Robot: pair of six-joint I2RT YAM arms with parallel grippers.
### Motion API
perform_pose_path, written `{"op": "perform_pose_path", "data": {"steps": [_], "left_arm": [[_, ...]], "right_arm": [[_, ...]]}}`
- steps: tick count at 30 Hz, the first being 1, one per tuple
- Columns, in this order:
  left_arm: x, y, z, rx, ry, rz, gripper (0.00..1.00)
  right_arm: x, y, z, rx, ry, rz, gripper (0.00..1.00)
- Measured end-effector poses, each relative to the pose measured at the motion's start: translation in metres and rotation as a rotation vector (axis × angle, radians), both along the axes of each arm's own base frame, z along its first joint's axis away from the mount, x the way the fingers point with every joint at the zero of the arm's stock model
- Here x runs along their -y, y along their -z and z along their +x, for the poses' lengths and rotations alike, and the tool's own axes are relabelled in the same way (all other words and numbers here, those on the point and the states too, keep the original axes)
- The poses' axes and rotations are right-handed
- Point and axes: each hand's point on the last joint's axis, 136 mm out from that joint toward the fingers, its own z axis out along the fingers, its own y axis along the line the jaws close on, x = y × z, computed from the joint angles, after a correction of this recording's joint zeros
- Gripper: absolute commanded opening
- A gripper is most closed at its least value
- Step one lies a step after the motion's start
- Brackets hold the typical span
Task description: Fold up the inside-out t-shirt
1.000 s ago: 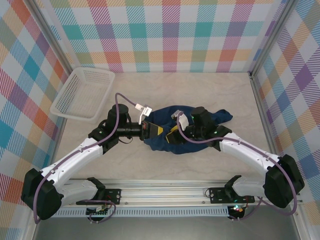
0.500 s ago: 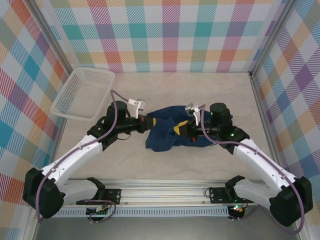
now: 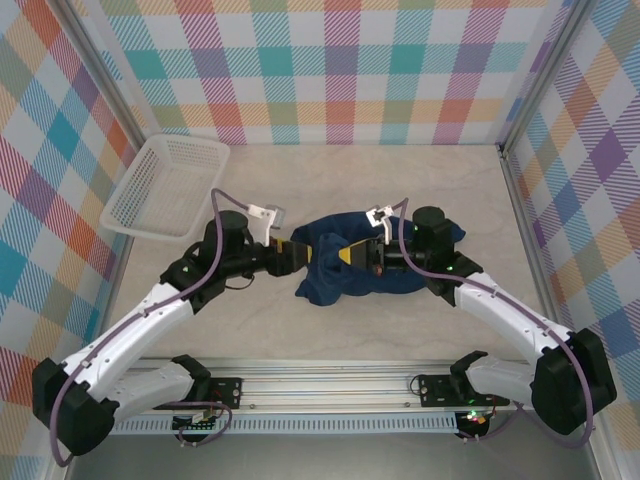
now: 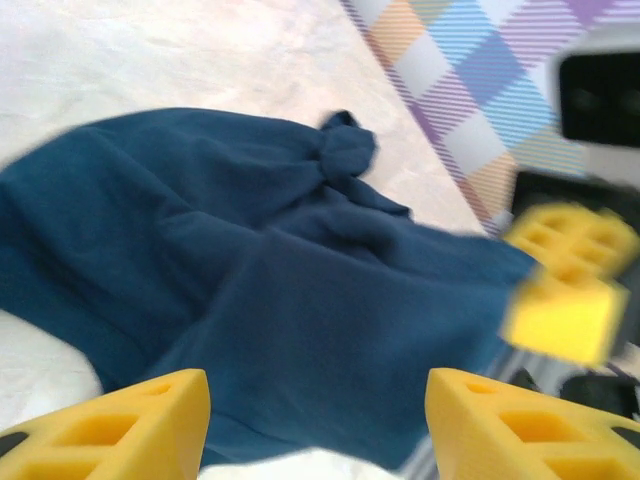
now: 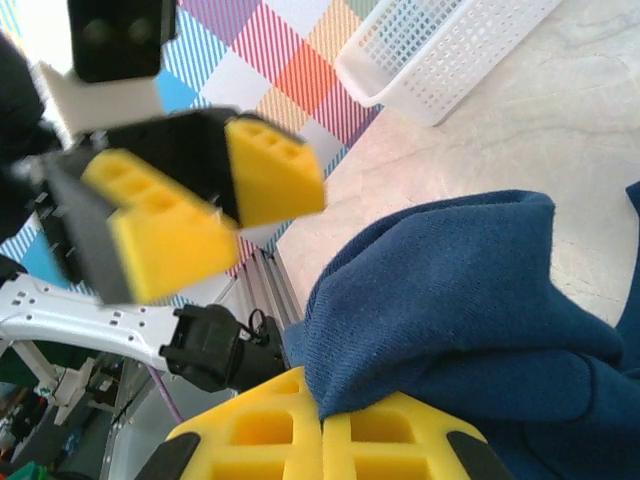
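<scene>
The dark blue t-shirt point(image 3: 345, 285) lies crumpled near the middle of the tabletop point(image 3: 420, 185). The right hand point(image 3: 352, 256) is closed, and its yellow fingers point(image 5: 390, 440) pinch a raised fold of the cloth. The left hand point(image 3: 299, 252) faces it from the left side of the t-shirt. This hand is open, with its fingers point(image 4: 120, 425) apart and holding nothing. A white basket point(image 3: 168, 186) stands in the far left corner, well apart from the t-shirt.
</scene>
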Motion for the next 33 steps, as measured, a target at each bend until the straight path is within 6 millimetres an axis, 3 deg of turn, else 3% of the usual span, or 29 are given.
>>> {"op": "perform_pose_path", "data": {"steps": [3, 8, 13, 18, 22, 25, 33], "left_arm": [[0.016, 0.006, -0.012, -0.021, 0.079, -0.001, 0.59], [0.032, 0.04, -0.009, -0.1, 0.13, 0.048, 0.42], [0.044, 0.05, -0.005, -0.115, 0.173, 0.049, 0.0], [0.049, 0.037, -0.006, -0.089, 0.22, -0.006, 0.0], [0.04, 0.009, -0.014, -0.016, 0.246, -0.078, 0.0], [0.034, -0.007, -0.019, 0.059, 0.253, -0.109, 0.0], [0.034, 0.011, -0.024, 0.096, 0.292, -0.064, 0.0]], "right_arm": [[0.0, 0.0, 0.003, -0.013, 0.017, 0.002, 0.0], [0.001, 0.001, 0.006, -0.022, 0.034, 0.001, 0.0], [0.001, 0.001, 0.006, -0.027, 0.041, -0.002, 0.0], [0.016, 0.013, 0.012, 0.015, 0.117, -0.142, 0.0], [0.037, 0.002, 0.028, 0.108, 0.255, -0.272, 0.0], [0.046, -0.006, 0.026, 0.16, 0.289, -0.302, 0.0], [0.048, -0.005, 0.016, 0.193, 0.247, -0.324, 0.05]]}}
